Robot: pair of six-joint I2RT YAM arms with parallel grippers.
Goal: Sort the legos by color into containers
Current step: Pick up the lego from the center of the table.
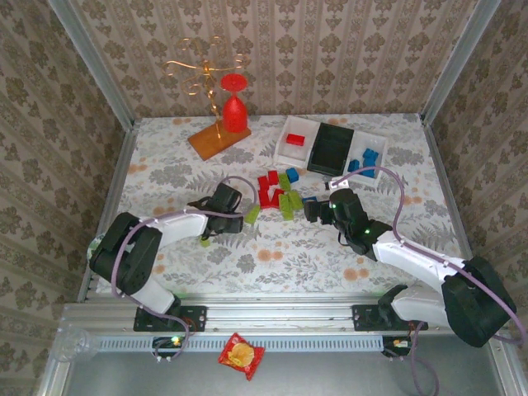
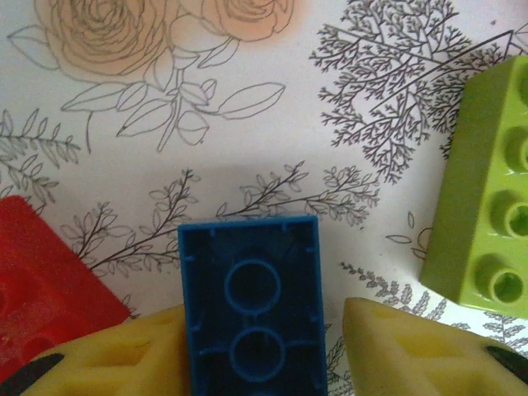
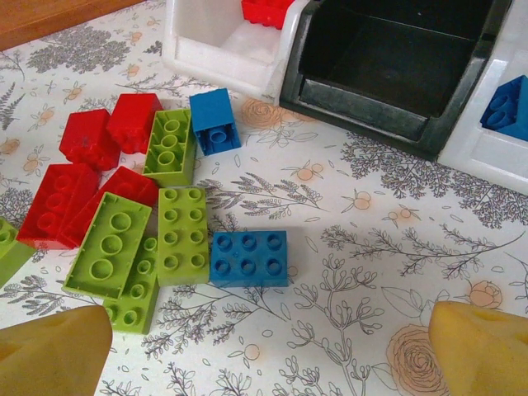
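My left gripper [image 1: 241,206] [image 2: 260,330] is part open around a blue lego [image 2: 252,289], hollow underside toward the camera, on the cloth. A lime green lego [image 2: 491,198] [image 1: 252,214] lies to its right and a red one [image 2: 41,280] to its left. My right gripper [image 1: 316,210] [image 3: 268,334] is open over bare cloth, a flat blue lego [image 3: 249,258] just ahead of it. Red, green and blue legos [image 1: 276,194] are piled between the arms. The containers stand behind. The left white tray [image 1: 305,122] [image 3: 194,41] holds a red lego [image 1: 295,139]. The black tray [image 1: 330,153] [image 3: 388,58] is in the middle. The right white tray [image 1: 379,136] [image 3: 478,148] holds blue legos [image 1: 367,157].
A brown wooden board [image 1: 219,140] with a gold wire stand and a red wine glass [image 1: 234,111] stands at the back left. Patterned walls close the table on three sides. A snack packet [image 1: 241,355] lies below the front rail.
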